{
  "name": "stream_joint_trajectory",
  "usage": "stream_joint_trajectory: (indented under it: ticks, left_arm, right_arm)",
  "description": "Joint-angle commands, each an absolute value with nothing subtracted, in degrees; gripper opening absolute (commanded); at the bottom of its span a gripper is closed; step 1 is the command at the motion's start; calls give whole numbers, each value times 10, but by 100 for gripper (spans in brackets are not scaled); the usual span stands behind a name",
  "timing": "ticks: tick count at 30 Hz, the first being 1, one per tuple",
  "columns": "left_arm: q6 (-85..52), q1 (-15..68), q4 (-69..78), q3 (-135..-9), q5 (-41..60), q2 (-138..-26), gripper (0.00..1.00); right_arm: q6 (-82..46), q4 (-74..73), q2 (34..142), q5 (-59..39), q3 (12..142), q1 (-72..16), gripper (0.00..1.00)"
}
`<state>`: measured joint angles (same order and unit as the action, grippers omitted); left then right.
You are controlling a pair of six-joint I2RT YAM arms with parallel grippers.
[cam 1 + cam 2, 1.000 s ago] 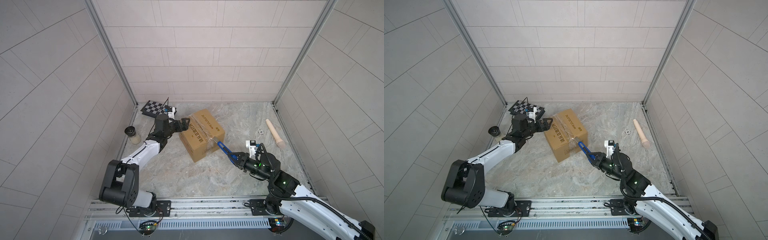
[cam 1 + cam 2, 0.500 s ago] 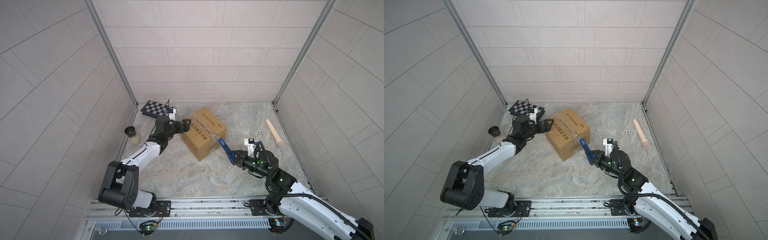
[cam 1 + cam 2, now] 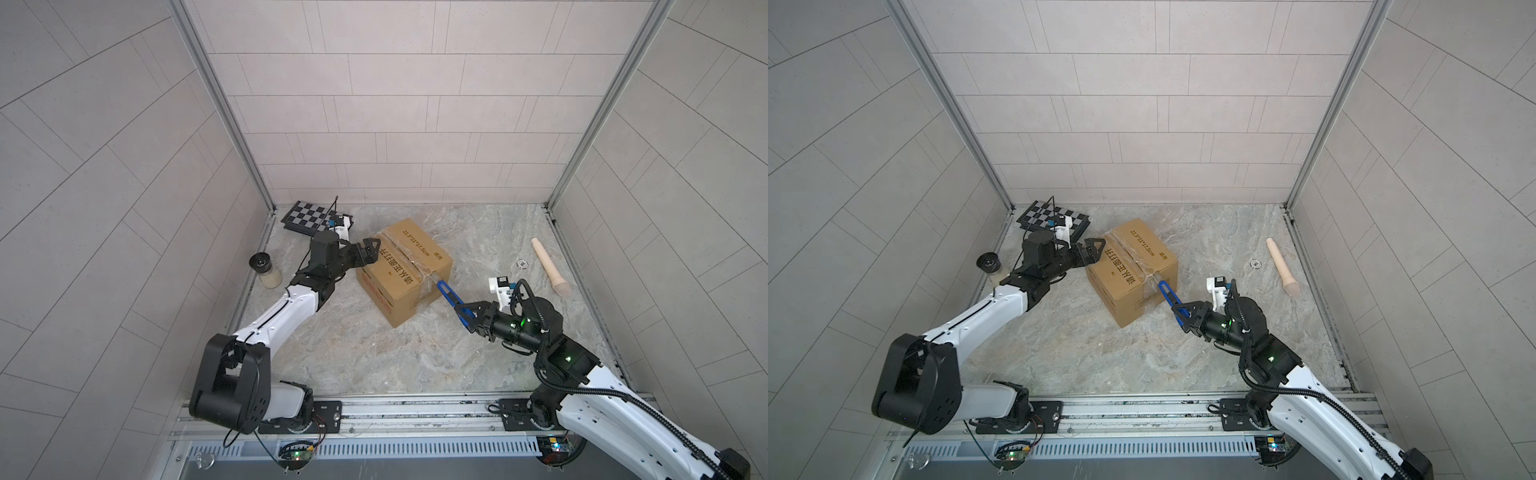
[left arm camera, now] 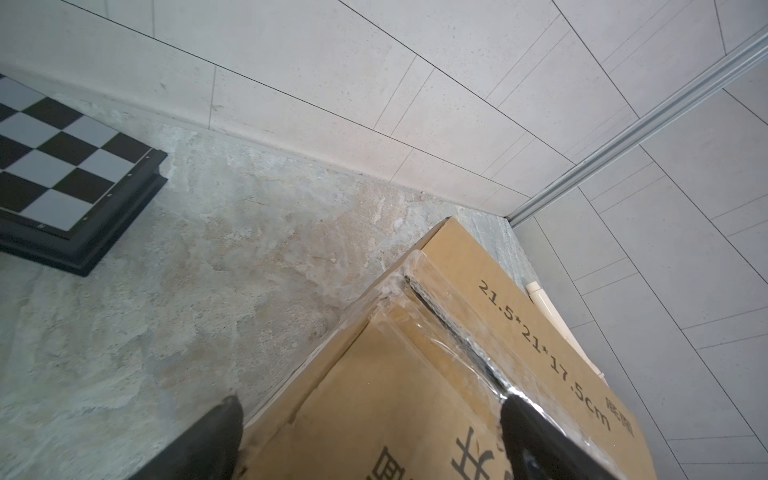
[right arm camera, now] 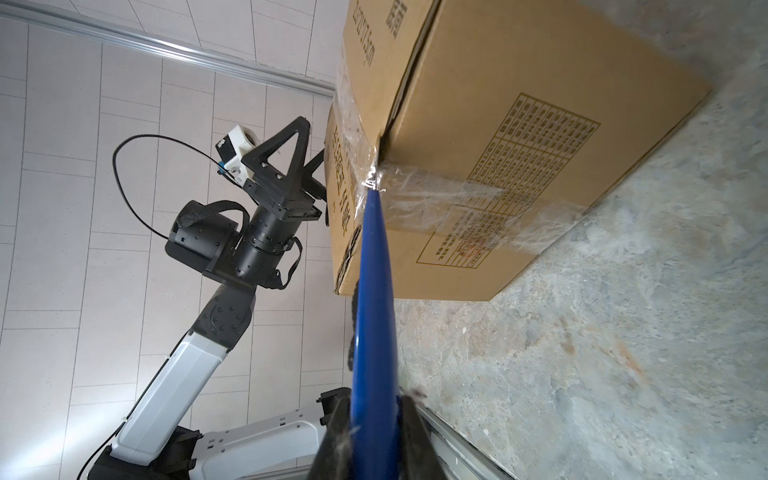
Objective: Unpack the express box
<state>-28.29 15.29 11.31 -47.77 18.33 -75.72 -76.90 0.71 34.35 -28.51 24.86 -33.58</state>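
In both top views the express box [image 3: 405,272] sits mid-floor, left gripper [image 3: 371,252] spread wide at its left edge; left wrist view: fingers [image 4: 216,432] apart astride its top edge; right wrist view: right gripper [image 5: 374,411] clamped on a blue cutter [image 5: 374,291] touching the tape [image 5: 436,187].

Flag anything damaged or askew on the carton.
The express box sits skewed to the back wall, and its clear tape is crumpled at the top edge, where the blue cutter meets it.
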Motion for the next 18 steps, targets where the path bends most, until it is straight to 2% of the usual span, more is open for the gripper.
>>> stream_joint_trajectory:
  ticks: [1, 10, 18]
  left_arm:
    - [-292, 165, 72, -511, 174, -705, 100]
    - [-299, 133, 23, -493, 138, -651, 100]
    - [-330, 128, 35, -409, 233, -561, 100]
  right_arm:
    - [-754, -36, 341, -332, 268, -341, 0]
    - [-753, -37, 342, -327, 256, -342, 0]
    - [-758, -60, 352, -325, 253, -342, 0]
